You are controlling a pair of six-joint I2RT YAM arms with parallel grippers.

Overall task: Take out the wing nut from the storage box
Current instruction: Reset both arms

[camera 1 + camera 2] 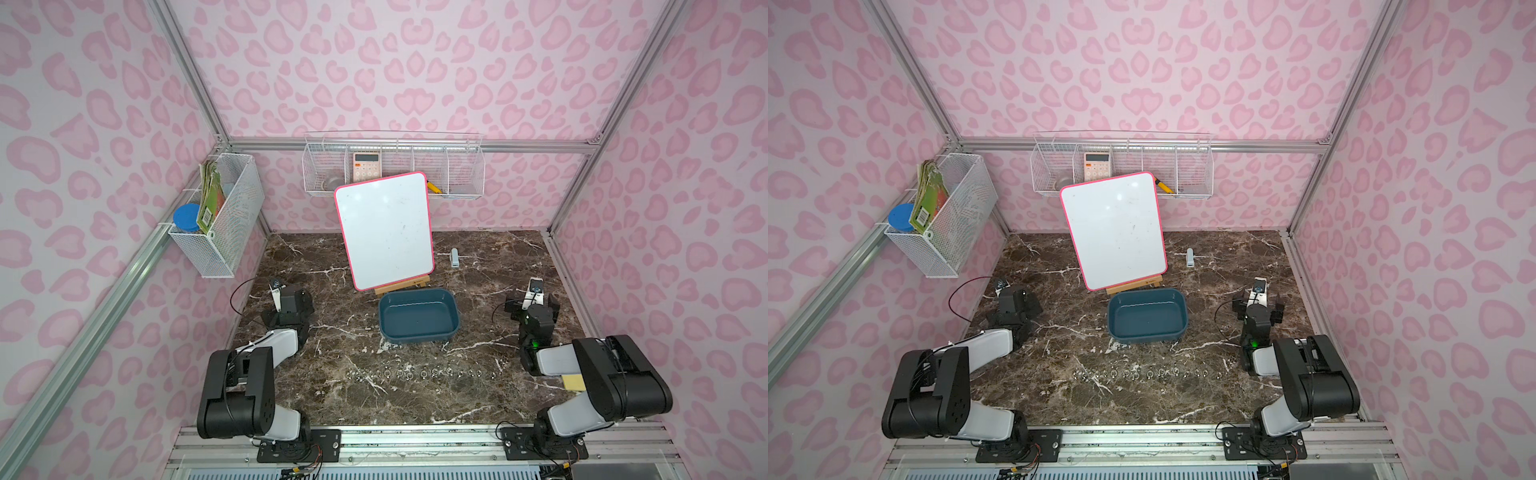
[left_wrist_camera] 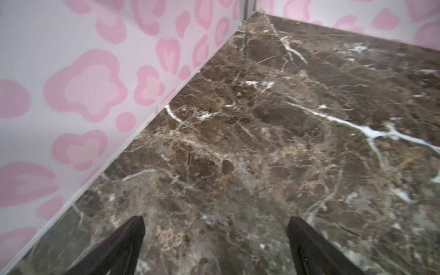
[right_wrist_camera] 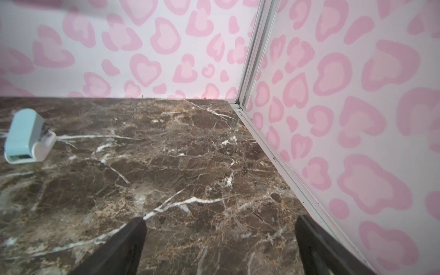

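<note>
The storage box (image 1: 419, 337), a shallow teal tub, sits mid-table in both top views (image 1: 1147, 337); its floor looks bare. Several small metal wing nuts (image 1: 422, 373) lie in a row on the marble in front of it (image 1: 1142, 373). My left gripper (image 1: 291, 297) hovers low at the table's left side, well apart from the box. In the left wrist view its dark fingers (image 2: 133, 238) stand wide with only marble between them, so this gripper (image 2: 215, 228) is open. My right gripper (image 1: 533, 297) is at the right side, also open and empty (image 3: 220, 228).
A pink-framed whiteboard (image 1: 384, 230) leans on a wooden easel just behind the box. A small light-blue device (image 1: 455, 257) lies at the back right, also in the right wrist view (image 3: 26, 137). White wire baskets (image 1: 395, 166) hang on the walls. The side walls stand near both grippers.
</note>
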